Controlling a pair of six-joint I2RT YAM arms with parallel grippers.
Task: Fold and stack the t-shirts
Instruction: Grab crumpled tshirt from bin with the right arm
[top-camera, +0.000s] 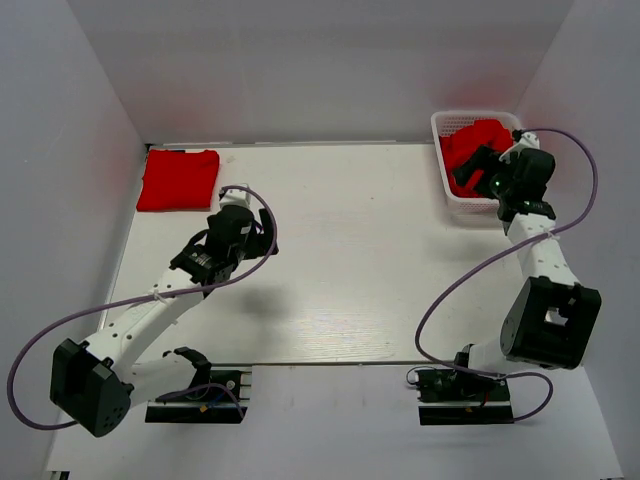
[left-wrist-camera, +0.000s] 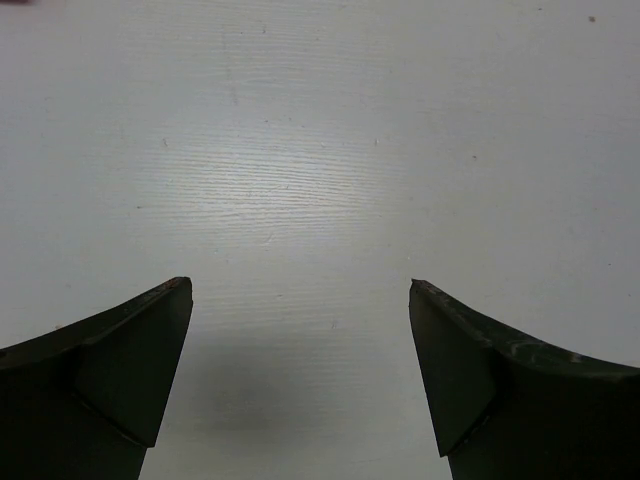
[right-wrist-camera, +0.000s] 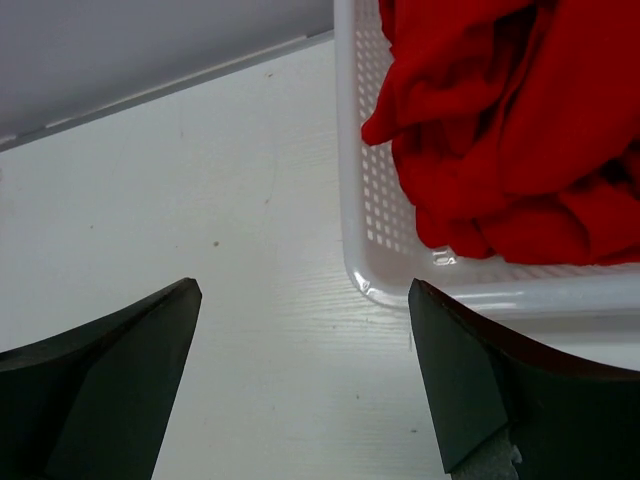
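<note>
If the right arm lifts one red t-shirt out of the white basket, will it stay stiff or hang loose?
Probably floppy: the red t-shirts lie crumpled in deep folds, so a lifted one should hang and trail. They look tangled, so a neighbour may come up too. The mesh basket looks light and might shift.

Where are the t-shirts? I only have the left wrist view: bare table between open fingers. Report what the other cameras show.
Observer: A folded t-shirt lies flat at the far left corner of the table, not far from your left gripper.
Operator: Give me the rest.
Observer: The white mesh basket at the far right corner holds crumpled t-shirts.
Operator: State the right gripper.
Observer: The right gripper is open and empty, hovering by a corner of the basket.
</note>
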